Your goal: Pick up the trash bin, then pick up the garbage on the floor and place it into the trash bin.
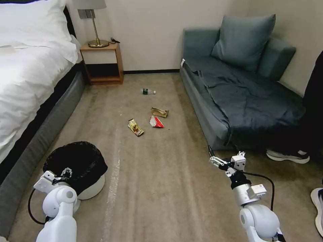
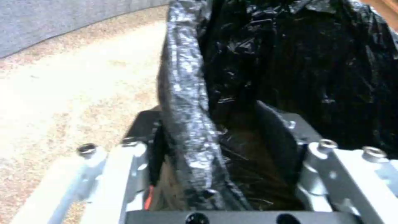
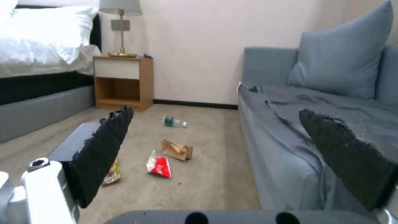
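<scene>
Scene: bedroom floor [image 1: 161,188], beige carpet, between bed [image 1: 30,77] at left of head view and grey-blue sofa [image 1: 242,94] at right.
Trash bin: trash bin [image 1: 92,188] sits on floor at lower left of head view, just beside bed base; white body, black liner [image 1: 75,161] draped over rim.
Left claw: left claw [image 1: 65,173] at near rim of trash bin, lower left of head view; in left wrist view the liner-covered rim [image 2: 186,124] runs between the two fingers [image 2: 273,124], one outside, one inside the bin; clenched on rim or not, cannot tell.
Right claw: right claw [image 1: 215,160] held above floor at lower right of head view, just in front of sofa corner; released, black pads [image 3: 104,149] spread wide in right wrist view, nothing between them.
Garbage, bottle: clear bottle [image 1: 148,91] with green label lying on its side, centre of head view, farthest from robot.
Garbage, bag: crumpled brown paper bag [image 1: 159,112] nearer than bottle, just right of centre.
Garbage, carton: red-and-white carton [image 1: 156,122] just in front of bag, near it; touching or not, cannot tell.
Garbage, wrapper: gold snack wrapper [image 1: 135,127] left of carton, apart from it.
Spacing: all four pieces on carpet, well apart from trash bin and both claws.
Background: wooden nightstand [image 1: 102,64] with brass lamp [image 1: 96,23] against wall, upper left of head view; cushion [image 1: 242,40] on sofa, upper right.
</scene>
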Available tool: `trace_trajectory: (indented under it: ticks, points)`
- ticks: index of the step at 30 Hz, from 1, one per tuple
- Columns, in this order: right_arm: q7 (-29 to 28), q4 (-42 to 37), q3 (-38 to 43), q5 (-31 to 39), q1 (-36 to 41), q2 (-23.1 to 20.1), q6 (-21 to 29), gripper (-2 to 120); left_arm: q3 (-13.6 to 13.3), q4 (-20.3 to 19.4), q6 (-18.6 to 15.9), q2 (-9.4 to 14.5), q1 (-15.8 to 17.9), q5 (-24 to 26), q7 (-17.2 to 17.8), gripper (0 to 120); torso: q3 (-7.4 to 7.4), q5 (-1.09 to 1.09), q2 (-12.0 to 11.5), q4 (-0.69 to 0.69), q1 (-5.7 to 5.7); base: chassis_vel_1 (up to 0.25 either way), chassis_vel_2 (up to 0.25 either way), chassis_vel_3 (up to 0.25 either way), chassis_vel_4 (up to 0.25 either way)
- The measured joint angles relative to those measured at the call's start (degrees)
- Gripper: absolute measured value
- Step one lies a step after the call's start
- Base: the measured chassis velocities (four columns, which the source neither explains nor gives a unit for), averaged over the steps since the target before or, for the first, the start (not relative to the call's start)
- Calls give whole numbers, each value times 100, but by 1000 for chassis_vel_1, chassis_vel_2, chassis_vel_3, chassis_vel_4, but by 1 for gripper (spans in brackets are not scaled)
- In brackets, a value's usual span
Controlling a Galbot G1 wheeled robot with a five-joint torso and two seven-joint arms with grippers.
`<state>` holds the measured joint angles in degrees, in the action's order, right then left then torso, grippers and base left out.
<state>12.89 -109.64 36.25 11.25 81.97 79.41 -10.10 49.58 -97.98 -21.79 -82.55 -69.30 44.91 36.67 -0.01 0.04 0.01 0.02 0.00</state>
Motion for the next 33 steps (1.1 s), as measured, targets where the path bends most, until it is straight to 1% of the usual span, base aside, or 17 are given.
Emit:
trace_trajectory:
  ticks: [1, 2, 4, 8, 12, 17, 19, 20, 21, 23, 24, 25, 27, 28, 30, 31, 33]
  points:
    - [0, -15, -2, 14, -35, -4, 26, 100, 8, 4, 0, 2, -7, -7, 0, 44, 0, -1, 0, 0, 0, 0, 0, 0, 0]
    - [0, -15, -2, 14, -35, -4, 26, 100, 8, 4, 0, 2, -7, -7, 0, 44, 0, -1, 0, 0, 0, 0, 0, 0, 0]
    - [-2, -19, -29, 13, -77, -2, 55, 100, 30, 18, 2, 8, -53, -25, -26, 33, 0, -1, 0, 0, 0, 0, 0, 0, 0]
    - [-2, 21, -43, -6, -70, 21, 42, 100, 49, 22, 3, 9, -89, -40, -66, 23, 0, -2, 0, 0, 0, 0, 0, 0, 0]
    - [-2, 127, -42, -111, -56, 43, -139, 100, 60, 41, 13, 7, -143, -126, -147, 5, 0, -1, 0, -1, 0, 0, 0, 0, 0]
    - [-136, 126, -74, -222, -50, 60, -299, 100, 31, -15, 15, -15, -207, -284, -252, 4, 1, -4, 0, -2, 0, 0, 0, 0, 0]
    - [-380, 123, -147, -221, -94, 73, -365, 100, -12, -220, -81, -62, -316, -530, -491, 4, 2, -13, -1, -2, 1, 0, 0, 0, 0]
    - [-380, 123, -147, -221, -94, 73, -365, 100, -12, -220, -81, -62, -316, -530, -491, 4, 2, -13, -1, -2, 1, 0, 0, 0, 0]
    - [-556, 120, -200, -242, -109, 72, -404, 100, -35, -393, -203, -91, -374, -774, -664, 4, 3, -18, -2, -4, 1, 0, 0, 0, 0]
    - [-648, 121, -230, -262, -116, 71, -437, 100, -43, -483, -243, -97, -394, -899, -743, 4, 4, -20, -2, -6, 1, 0, 0, 0, 0]
    - [-876, 155, -339, -265, -149, 62, -614, 100, -52, -872, -454, -89, -438, -1228, -905, 4, 3, -9, -2, -7, 1, 0, 0, 0, 0]
    - [-876, 155, -339, -265, -149, 62, -614, 100, -52, -872, -454, -89, -438, -1228, -905, 4, 3, -9, -2, -7, 1, 0, 0, 0, 0]
    - [-972, 168, -401, -186, -182, 56, -719, 100, -63, -1305, -804, -47, -470, -1395, -923, 4, 3, -10, -2, -3, 1, 0, 0, 0, 0]
    - [-972, 168, -401, -186, -182, 56, -719, 100, -63, -1305, -804, -47, -470, -1395, -923, 4, 3, -10, -2, -3, 1, 0, 0, 0, 0]
    - [-1005, 184, -414, -170, -222, 41, -799, 100, -67, -1709, -1064, 17, -522, -1618, -994, 4, 2, -6, -2, -3, 1, 0, 0, 0, 0]
    - [-1005, 184, -414, -170, -222, 41, -799, 100, -67, -1709, -1064, 17, -522, -1618, -994, 4, 2, -6, -2, -3, 1, 0, 0, 0, 0]
    - [-1015, 193, -421, -172, -252, 28, -846, 100, -66, -2122, -1297, 88, -563, -1807, -1111, 4, 2, -6, -2, -2, 1, 0, 0, 0, 0]
